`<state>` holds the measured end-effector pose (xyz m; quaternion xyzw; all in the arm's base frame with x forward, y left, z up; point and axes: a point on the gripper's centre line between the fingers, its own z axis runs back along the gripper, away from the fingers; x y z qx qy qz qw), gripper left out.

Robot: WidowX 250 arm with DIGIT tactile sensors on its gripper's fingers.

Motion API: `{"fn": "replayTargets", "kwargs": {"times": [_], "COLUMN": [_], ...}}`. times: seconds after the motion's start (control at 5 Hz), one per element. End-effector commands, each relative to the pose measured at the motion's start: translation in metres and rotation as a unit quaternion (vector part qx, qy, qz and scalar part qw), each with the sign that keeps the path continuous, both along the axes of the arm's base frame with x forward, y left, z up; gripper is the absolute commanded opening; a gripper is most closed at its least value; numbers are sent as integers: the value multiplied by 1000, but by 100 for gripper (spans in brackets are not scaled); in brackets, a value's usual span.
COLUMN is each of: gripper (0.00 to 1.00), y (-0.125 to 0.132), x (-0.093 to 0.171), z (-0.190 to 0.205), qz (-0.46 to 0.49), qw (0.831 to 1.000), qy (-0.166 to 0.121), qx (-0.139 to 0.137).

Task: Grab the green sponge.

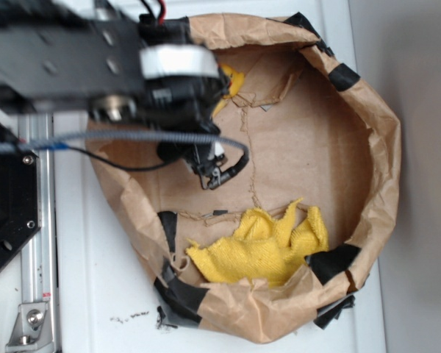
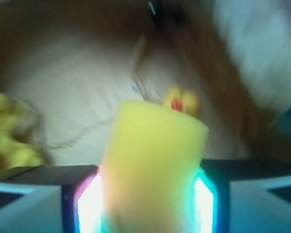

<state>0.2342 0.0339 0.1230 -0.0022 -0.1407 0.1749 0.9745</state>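
- The gripper [image 2: 148,204] is clamped on the green sponge [image 2: 153,165]; its pads press both sides.
- The sponge stands between the fingers, long axis pointing away from the gripper, out past the fingertips.
- Beyond the sponge sits a duck [image 2: 183,101]; a yellow cloth [image 1: 261,246] lies apart, inside the paper bag [image 1: 378,147].

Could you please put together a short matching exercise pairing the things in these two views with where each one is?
Things:
1. green sponge
2. yellow terry cloth
3. rubber duck
4. black tape

Places:
A. crumpled on the bag floor
B. patched onto the paper rim
C. pinched in the claw
D. beyond the sponge in the wrist view

Pairs: 1-C, 2-A, 3-D, 4-B
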Motion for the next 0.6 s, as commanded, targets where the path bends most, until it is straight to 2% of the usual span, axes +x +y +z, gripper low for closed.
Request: {"fn": "replayTargets", "kwargs": {"times": [0.0, 0.2, 0.4], "gripper": [0, 0, 0], "y": [-7, -11, -10], "x": [22, 27, 22], "z": [63, 67, 65], "qz": [-130, -148, -146], "qw": [988, 987, 987], "qy": [-67, -44, -42], "qx": [38, 51, 47]}}
